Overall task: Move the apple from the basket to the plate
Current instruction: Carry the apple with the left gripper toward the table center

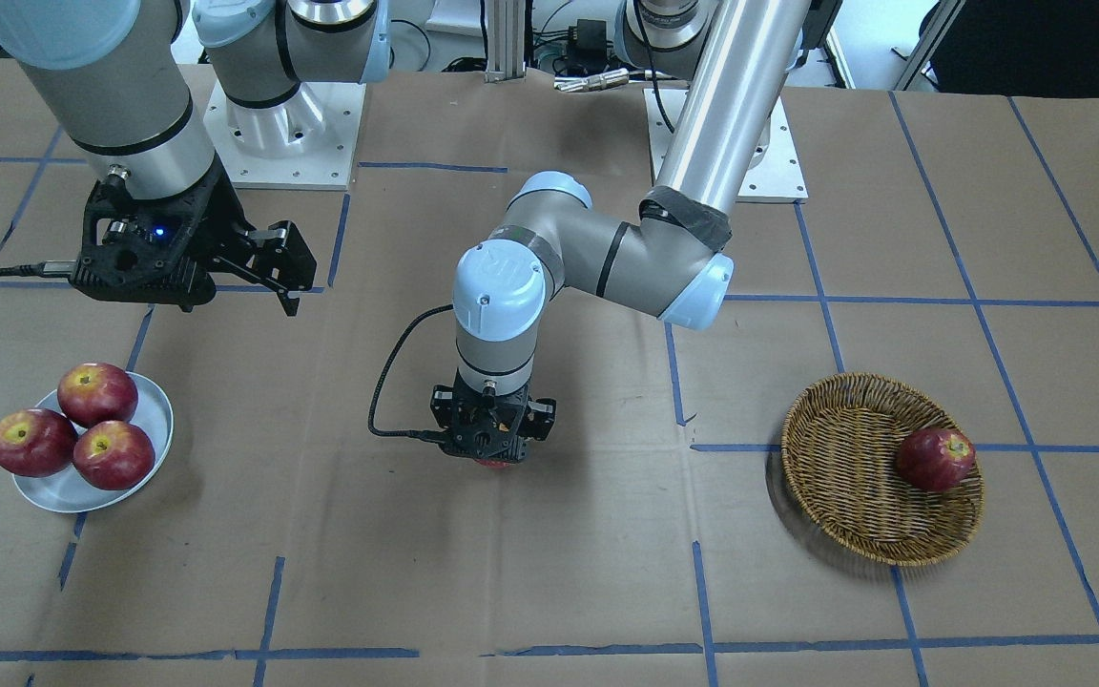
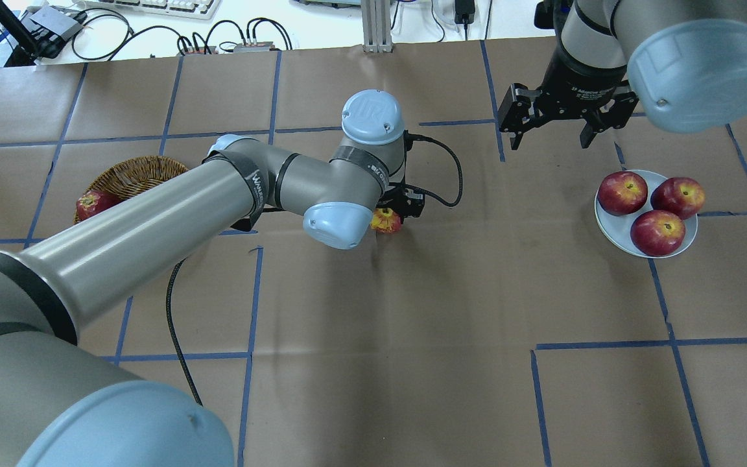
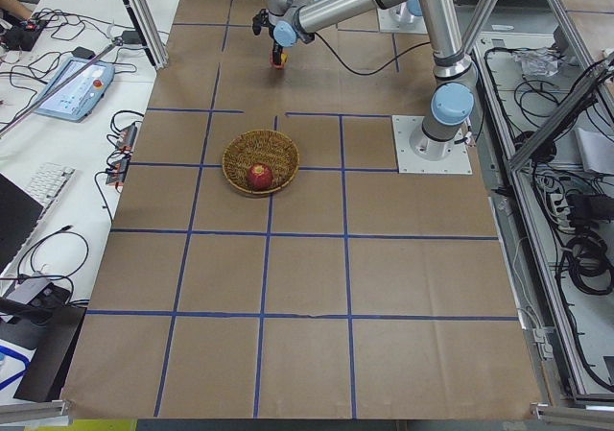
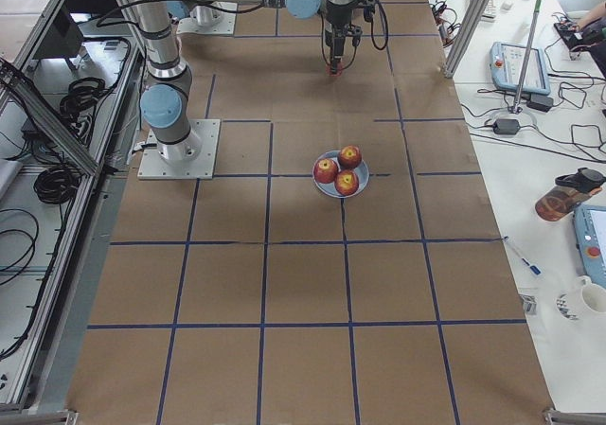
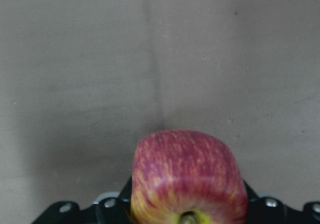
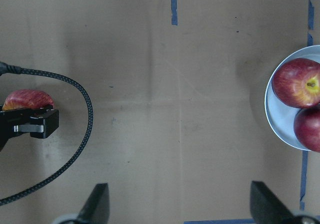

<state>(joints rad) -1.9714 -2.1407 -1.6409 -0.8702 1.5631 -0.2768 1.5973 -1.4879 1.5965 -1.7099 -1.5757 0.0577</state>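
Clamps the streaky pinkish-red apple (image 2: 386, 220) in the left tool (image 1: 490, 441), fingers pointing straight down, yellow stem hollow turned up toward the wrist camera. Hangs it low over the brown paper-covered bench (image 1: 549, 572), roughly midway between the wicker basket (image 2: 133, 175) and the grey-blue plate (image 2: 609, 227), well apart from both; cannot tell whether touching the paper or just clear of it. In the basket, one dark red apple (image 2: 91, 204) against the wall. On the plate, three dark red apples (image 2: 657, 232) crowded together, touching. Spreads the right tool (image 2: 544, 139) wide apart, gripping nothing, raised above the bench near the plate.
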